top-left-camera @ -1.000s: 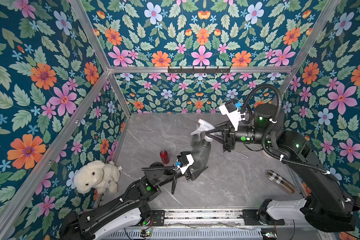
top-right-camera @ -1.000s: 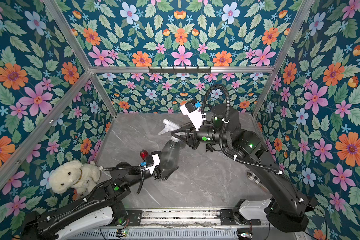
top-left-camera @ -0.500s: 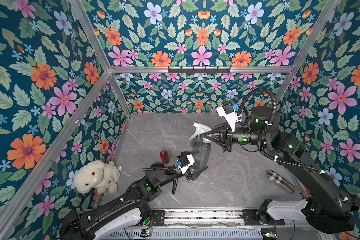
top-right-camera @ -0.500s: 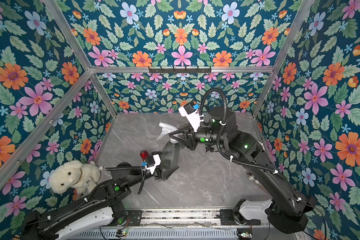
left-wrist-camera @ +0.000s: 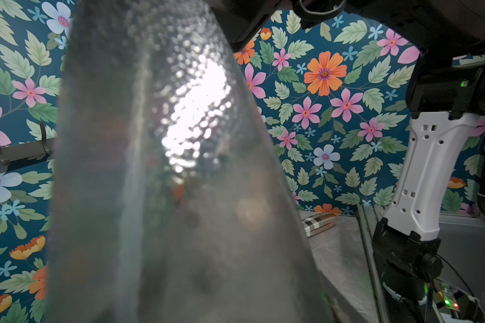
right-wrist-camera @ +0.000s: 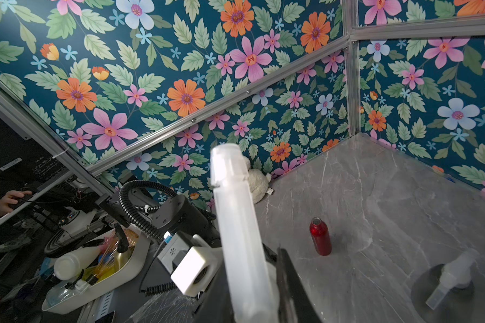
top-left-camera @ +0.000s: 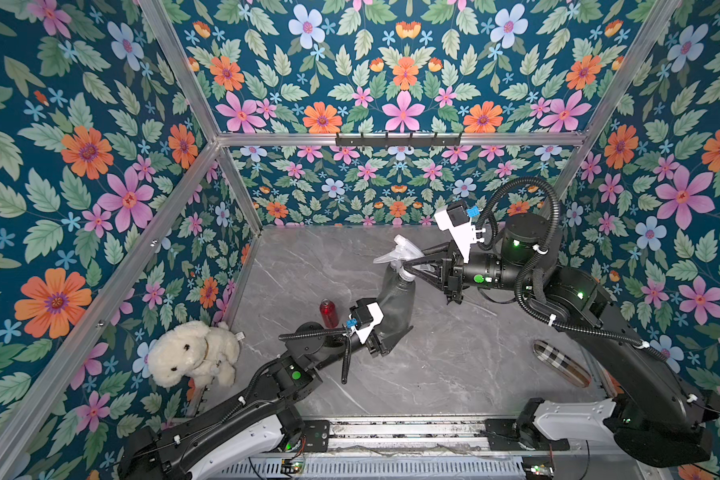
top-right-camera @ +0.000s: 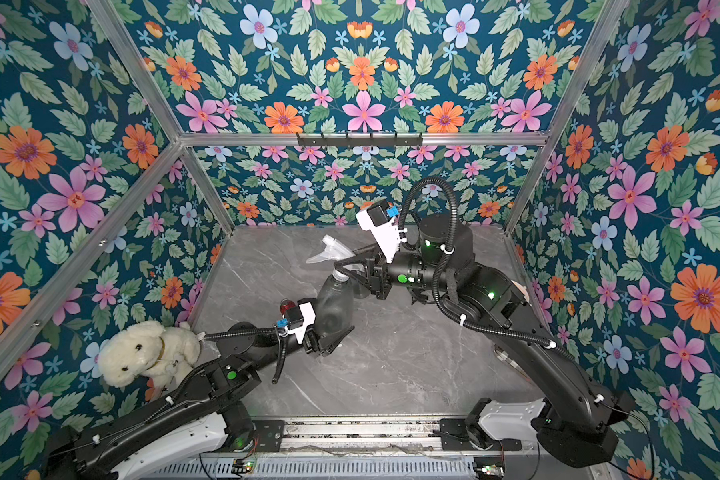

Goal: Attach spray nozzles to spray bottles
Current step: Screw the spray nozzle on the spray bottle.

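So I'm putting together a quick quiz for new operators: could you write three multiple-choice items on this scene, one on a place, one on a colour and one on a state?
1. Where is the red bottle?
A. Standing on the table, held by no gripper.
B. Hanging from the wall rail.
C. Inside a tray.

2. What colour is the spray nozzle that the right gripper grips?
A. Black.
B. Translucent white.
C. Red.

3. What is the state of the grey bottle?
A. Lying flat, untouched.
B. Gripped near its base by the left gripper, with the nozzle at its neck.
C. Stowed in a box.

Answers:
1 A: both top views show it alone on the marble surface.
2 B: the head between the right fingers is whitish and see-through.
3 B: the left fingers close on its lower body while the nozzle sits at the neck.
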